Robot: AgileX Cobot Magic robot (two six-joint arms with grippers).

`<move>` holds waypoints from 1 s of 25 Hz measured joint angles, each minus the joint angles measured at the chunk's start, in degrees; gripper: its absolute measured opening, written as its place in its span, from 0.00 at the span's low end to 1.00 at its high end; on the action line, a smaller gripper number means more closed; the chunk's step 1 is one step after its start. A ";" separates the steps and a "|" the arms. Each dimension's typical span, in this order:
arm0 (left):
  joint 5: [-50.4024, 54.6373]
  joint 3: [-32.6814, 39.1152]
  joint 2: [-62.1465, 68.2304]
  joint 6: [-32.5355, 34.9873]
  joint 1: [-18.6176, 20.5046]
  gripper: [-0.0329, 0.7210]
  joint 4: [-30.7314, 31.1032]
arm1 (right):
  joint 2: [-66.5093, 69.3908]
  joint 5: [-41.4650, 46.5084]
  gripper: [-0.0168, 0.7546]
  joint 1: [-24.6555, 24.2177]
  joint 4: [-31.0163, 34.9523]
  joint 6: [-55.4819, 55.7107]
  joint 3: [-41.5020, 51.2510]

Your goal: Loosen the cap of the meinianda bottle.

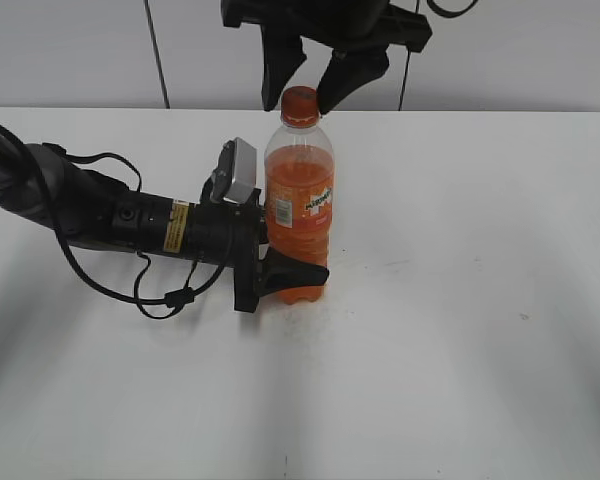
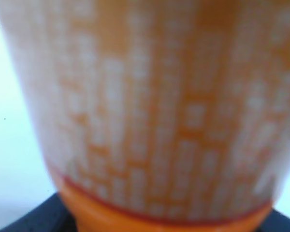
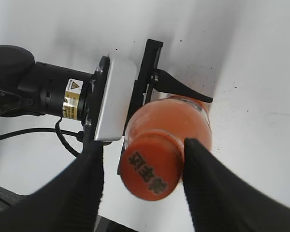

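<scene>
A plain white matte tabletop (image 1: 460,350) carries a tall clear plastic bottle of orange drink (image 1: 299,200) standing upright near the middle; a thin black cable (image 1: 155,300) loops beside it.

bottle (image 1: 300,190) hemmed by arms, table (image 1: 480,330) open rightward
</scene>
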 joint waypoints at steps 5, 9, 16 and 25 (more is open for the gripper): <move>0.00 0.00 0.00 0.00 0.00 0.57 0.00 | 0.00 0.00 0.43 0.00 0.07 -0.05 0.34; 0.00 0.00 0.00 -0.01 0.00 0.57 0.00 | 0.00 0.00 0.39 0.00 -0.05 -0.81 0.36; -0.05 0.00 0.00 -0.06 0.00 0.57 0.00 | 0.00 0.00 0.39 0.00 0.01 -6.61 0.36; -0.16 0.00 0.00 0.30 0.00 0.57 0.00 | -0.05 -0.16 0.38 0.00 0.62 -43.50 0.41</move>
